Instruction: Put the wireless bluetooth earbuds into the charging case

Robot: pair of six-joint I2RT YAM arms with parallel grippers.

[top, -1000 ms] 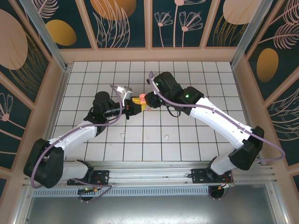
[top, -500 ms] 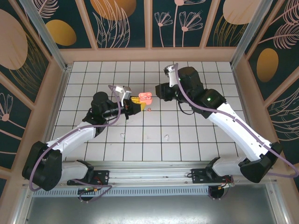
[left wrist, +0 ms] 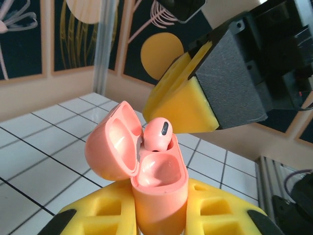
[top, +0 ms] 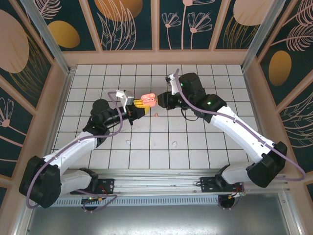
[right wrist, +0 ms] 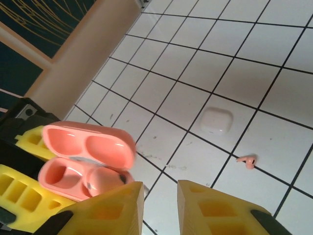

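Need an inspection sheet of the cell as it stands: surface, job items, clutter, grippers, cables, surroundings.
Surface: white tiled table, dark grid lines.
Job's things: pink charging case, lid open, one pink earbud sitting proud in one bay; second pink earbud loose on a tile; closed white case nearby; two small white bits, likely earbuds, too small to confirm.
Clutter: nothing seen.
Grippers: left gripper shut on the pink charging case; right gripper slightly open, empty, beside the case.
Cables: purple cables run along both arms.
Surroundings: floral wall panels, wooden frame; aluminium rail at the arm bases.
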